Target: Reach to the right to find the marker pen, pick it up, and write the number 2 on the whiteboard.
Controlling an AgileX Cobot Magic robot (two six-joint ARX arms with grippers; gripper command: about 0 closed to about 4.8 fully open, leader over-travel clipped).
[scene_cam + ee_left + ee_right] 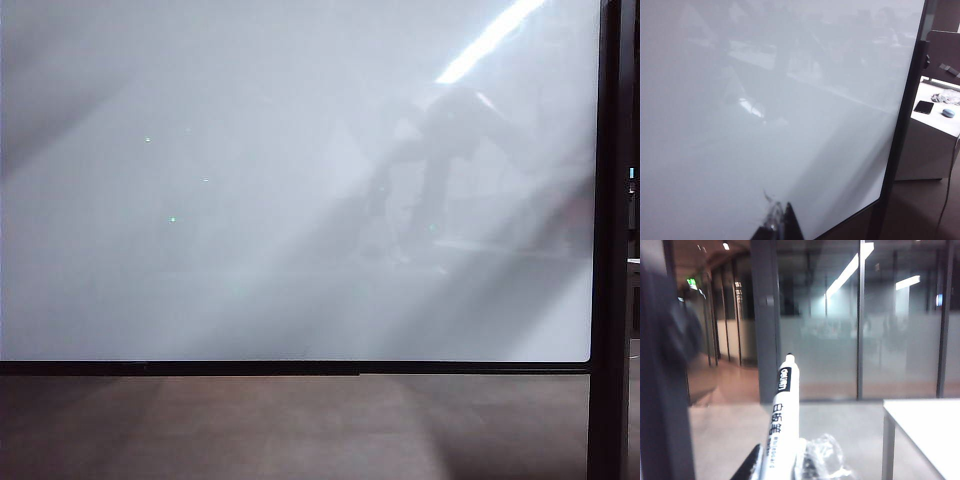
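Office surroundings with glass partitions, ceiling strip lights and a pale floor fill the right wrist view. Right gripper (782, 467): its jaws stand narrow, clamped on the marker pen (784, 420), which rises from between them with its dark tip uppermost, pointing toward the partitions and not toward the board. Left gripper (777, 225): only a dark fingertip with a clear plastic cover shows, close to the whiteboard (765, 125); whether its jaws are apart or together cannot be told, and nothing is seen held. Neither arm appears directly in the exterior view; only a dim reflection shows on the whiteboard (250, 200), which is glossy and bears no written mark. Status, as judged: finding and picking up the pen are done; bringing the tip to the board and writing the number 2 remain. Legible text: a black band near the pen tip reads "deli" in white; black characters down the barrel read "白板笔".
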